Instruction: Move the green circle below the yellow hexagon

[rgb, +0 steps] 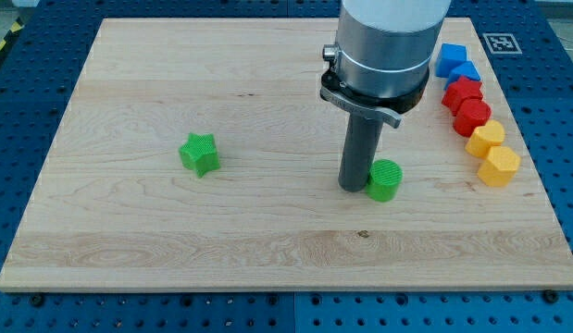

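Note:
The green circle lies on the wooden board right of centre. My tip rests on the board, touching the circle's left side. Two yellow blocks stand near the view's right edge: an upper one and a lower one. The lower one is the yellow hexagon. The green circle is left of the lower yellow block and slightly lower in the view.
A green star lies left of centre. Two blue blocks and two red blocks form a column with the yellow ones along the board's right edge. The arm's grey body hangs over the upper middle.

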